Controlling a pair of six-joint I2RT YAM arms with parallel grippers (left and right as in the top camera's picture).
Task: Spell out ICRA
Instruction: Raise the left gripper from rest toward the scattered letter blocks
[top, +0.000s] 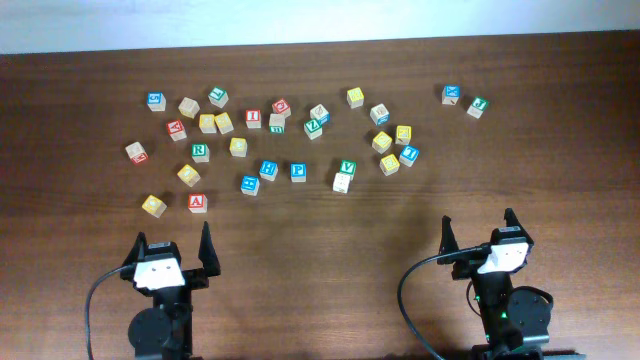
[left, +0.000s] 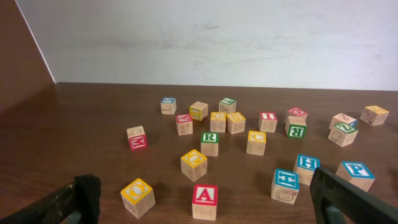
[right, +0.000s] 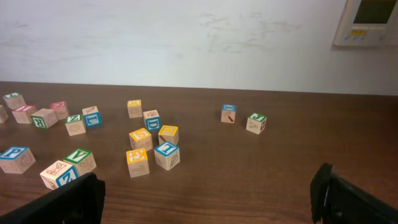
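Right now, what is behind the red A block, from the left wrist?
A yellow block, then a green R block; the red A block covers neither. Its underside is hidden.

A dark wooden table (top: 560, 170) is stretching wide, a scuffed white wall (left: 205, 37) is rising behind it, a pale control panel (right: 370, 22) hanging top right.

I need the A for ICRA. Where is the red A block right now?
Overhead view, left side: the red A block sits just ahead of the left gripper, immediately right of a yellow block.
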